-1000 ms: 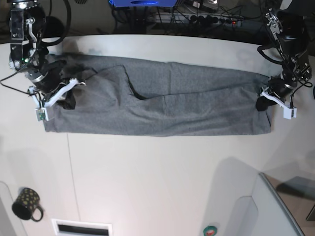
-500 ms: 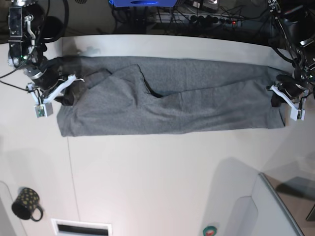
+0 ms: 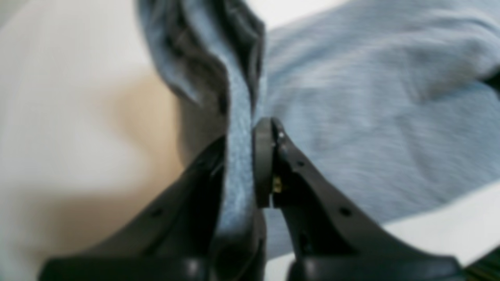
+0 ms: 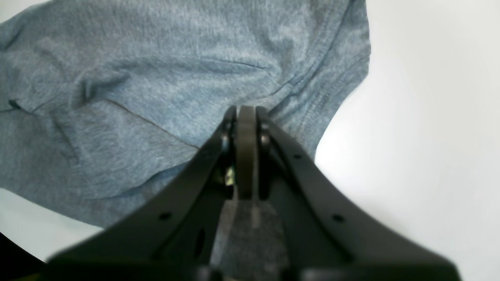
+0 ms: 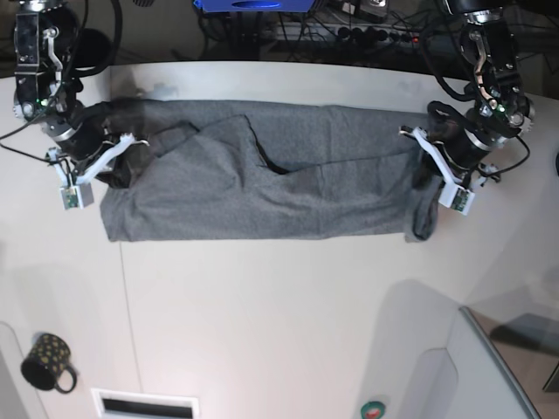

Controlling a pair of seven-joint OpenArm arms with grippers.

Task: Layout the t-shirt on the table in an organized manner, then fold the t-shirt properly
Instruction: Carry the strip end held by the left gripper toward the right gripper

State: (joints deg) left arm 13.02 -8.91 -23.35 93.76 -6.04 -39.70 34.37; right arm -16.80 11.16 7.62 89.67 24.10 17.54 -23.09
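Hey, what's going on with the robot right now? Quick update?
Left gripper shut on the t-shirt, right gripper shut but empty over it. T-shirt stretched across the table, one end bunched. Mug well clear.

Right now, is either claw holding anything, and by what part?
Only the left one holds the t-shirt. The left claw pinches a bunched fold of fabric at one end; the right claw is shut but empty over cloth near a stitched hem at the other end.
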